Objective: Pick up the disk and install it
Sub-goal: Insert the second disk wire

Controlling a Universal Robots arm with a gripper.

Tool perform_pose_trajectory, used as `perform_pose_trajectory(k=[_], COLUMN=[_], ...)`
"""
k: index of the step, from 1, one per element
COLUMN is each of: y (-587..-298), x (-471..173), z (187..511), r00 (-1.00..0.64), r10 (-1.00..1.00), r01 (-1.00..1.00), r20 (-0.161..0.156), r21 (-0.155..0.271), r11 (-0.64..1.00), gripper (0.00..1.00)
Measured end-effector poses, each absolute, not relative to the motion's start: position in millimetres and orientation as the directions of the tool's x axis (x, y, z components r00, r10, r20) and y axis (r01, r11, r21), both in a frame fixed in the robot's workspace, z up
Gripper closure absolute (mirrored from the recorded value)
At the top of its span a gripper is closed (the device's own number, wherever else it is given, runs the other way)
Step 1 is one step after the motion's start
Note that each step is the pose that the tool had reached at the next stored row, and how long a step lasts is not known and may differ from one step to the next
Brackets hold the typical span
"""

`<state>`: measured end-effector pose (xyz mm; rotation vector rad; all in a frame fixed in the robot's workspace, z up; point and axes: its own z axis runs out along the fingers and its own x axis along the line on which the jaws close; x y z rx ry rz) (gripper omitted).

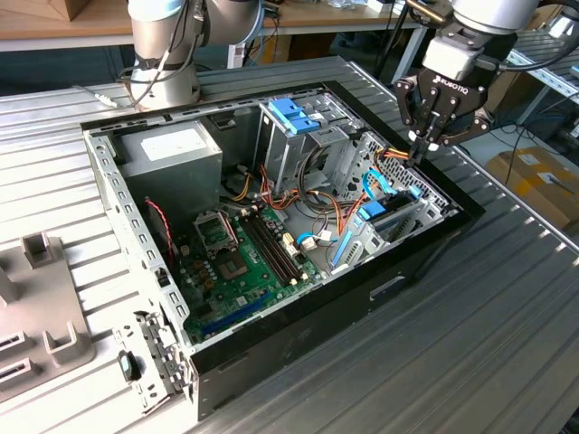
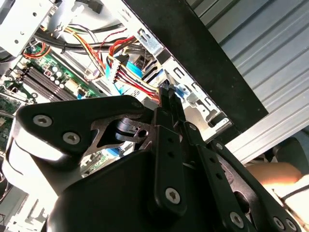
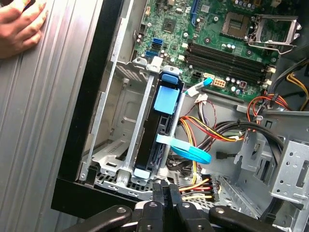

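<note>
Right up against the lens in both wrist views, the gripper has its two black fingers nearly closed, most likely with something thin between them. In the exterior view it hangs over the computer case, tips at the wall on that view's right, among the red, yellow and orange cables.

Into the case now. The disk stands on edge in a silver metal bay just inside that wall. Its narrow side is dark, with a light-blue tab on top and a blue flat cable curling away beside it. The gripper is near it but apart, and I can't clearly make out what it holds.

The green motherboard covers the case floor. The grey power-supply box sits in the far corner on the exterior view's left, and the metal cage with a blue top stands next to it.

The case rests on a ribbed metal table. A person's hand lies on that table outside the case.
</note>
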<state>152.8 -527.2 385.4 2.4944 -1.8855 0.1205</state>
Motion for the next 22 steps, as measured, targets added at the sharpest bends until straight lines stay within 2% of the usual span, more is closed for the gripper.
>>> perform_pose_trajectory(k=[15,22], y=[-527.2,-527.3], x=[152.5,139.7], z=[382.0,378.9], r00=[-0.031,-0.044], r10=[-0.997,-0.997], r01=[-0.999,-0.998], r20=[0.069,0.069], r21=[-0.037,-0.036], r11=[0.029,0.041], gripper=[0.84,0.84])
